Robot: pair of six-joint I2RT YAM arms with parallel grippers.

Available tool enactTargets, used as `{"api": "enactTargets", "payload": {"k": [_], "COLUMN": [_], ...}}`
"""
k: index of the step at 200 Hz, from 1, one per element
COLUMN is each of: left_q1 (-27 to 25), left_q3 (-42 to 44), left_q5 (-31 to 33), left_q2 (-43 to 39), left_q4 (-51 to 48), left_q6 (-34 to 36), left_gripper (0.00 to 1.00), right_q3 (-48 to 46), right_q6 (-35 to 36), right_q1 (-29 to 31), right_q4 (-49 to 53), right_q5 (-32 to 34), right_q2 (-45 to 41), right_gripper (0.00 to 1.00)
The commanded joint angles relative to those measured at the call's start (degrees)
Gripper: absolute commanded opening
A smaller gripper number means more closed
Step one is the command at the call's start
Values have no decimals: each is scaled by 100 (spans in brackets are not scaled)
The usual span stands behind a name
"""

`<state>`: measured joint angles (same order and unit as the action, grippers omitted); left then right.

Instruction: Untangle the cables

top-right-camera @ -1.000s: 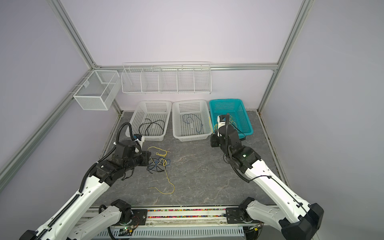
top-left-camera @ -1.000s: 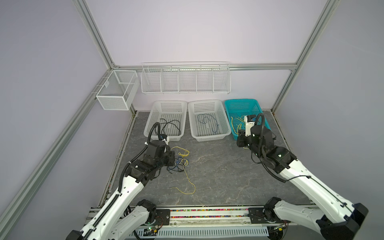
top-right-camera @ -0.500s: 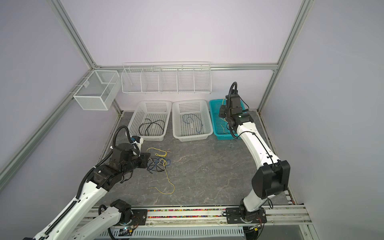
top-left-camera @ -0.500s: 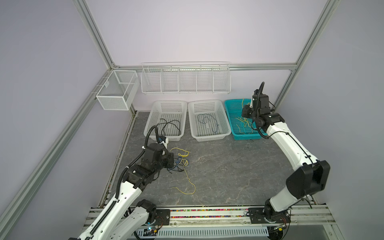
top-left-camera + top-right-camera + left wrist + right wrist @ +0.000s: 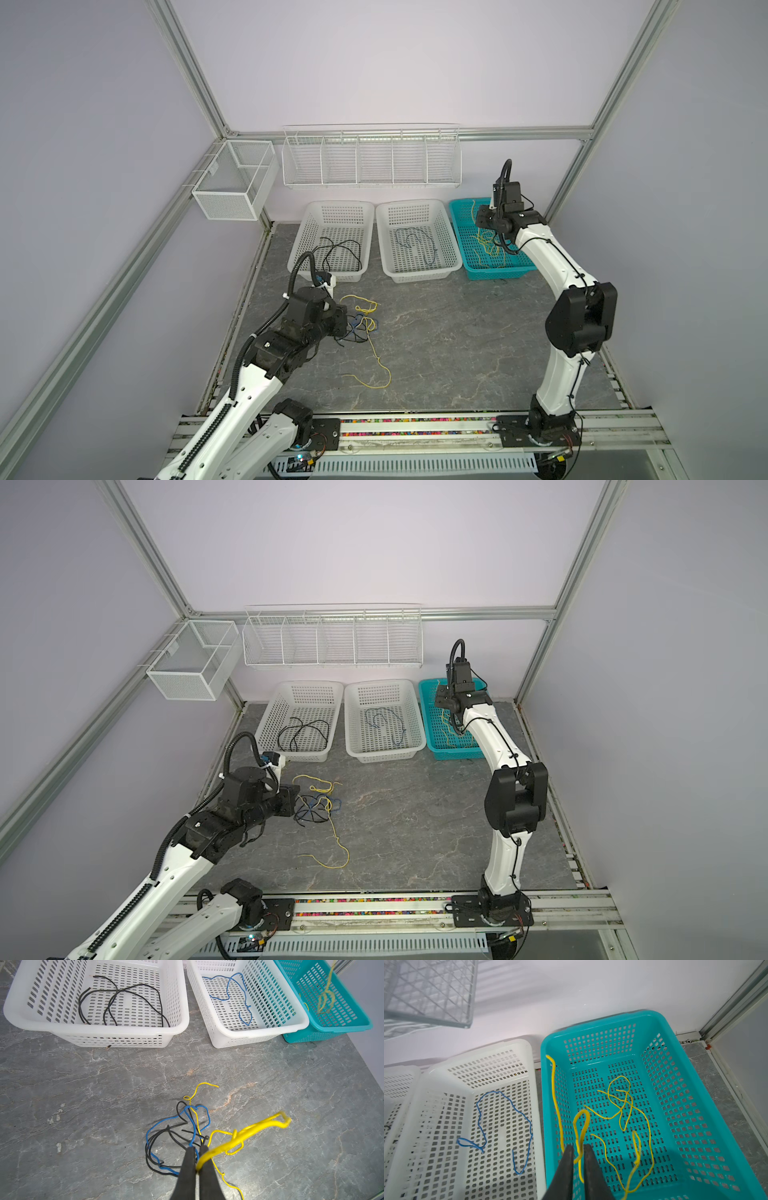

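1. The left gripper (image 5: 196, 1148) has its jaws pressed together, clamped on a yellow cable (image 5: 245, 1133). This cable springs out from between the fingers and stands, blurred, above the table (image 5: 83, 1095).
2. The tangle (image 5: 176, 1132) of blue, black and yellow cables lies on the table, just ahead of the left gripper's tips. In a top view the tangle (image 5: 359, 330) sits beside that gripper, in front of the left white basket (image 5: 332, 276).
3. The right gripper (image 5: 578, 1146) hangs over the teal basket (image 5: 675, 1084) with its jaws a narrow gap apart. A second yellow cable (image 5: 579, 1126) loops down through that gap and is thinner than the gap. Whether either pad presses on it cannot be told.
4. Loose yellow cables (image 5: 620, 1105) lie spread on the teal basket's floor.
5. The middle white basket (image 5: 249, 1032) holds one blue cable (image 5: 228, 987), and the left white basket holds black cables (image 5: 124, 995).
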<state>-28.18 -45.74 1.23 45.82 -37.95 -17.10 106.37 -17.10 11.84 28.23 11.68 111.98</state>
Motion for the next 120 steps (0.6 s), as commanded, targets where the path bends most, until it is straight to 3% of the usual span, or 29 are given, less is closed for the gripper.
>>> {"api": "enactTargets", "payload": {"k": [1,22,56,92,120], "left_q1": [-29,-30,-38,-47,-47], "left_q3": [12,12,12,5,3], "left_q5": [61,53,65,78,60], "left_q2": [-82,-81,-65,-100,-176], "left_q4": [87,89,82,65,69], "left_q6": [115,111,112,111,102], "left_gripper": [0,0,0,0,0], "right_q3": [176,102,-191,-1912,-3188], "right_q6": [161,100,-530,-801,-873], "right_q1": [19,18,69,760,1633], "right_q4": [320,318,340,-709,-1298], "right_q5": [-215,-182,-662,-1953,-2710], "right_q2": [86,-20,-601,-1948,-2720], "right_gripper": [18,22,43,57,58]}}
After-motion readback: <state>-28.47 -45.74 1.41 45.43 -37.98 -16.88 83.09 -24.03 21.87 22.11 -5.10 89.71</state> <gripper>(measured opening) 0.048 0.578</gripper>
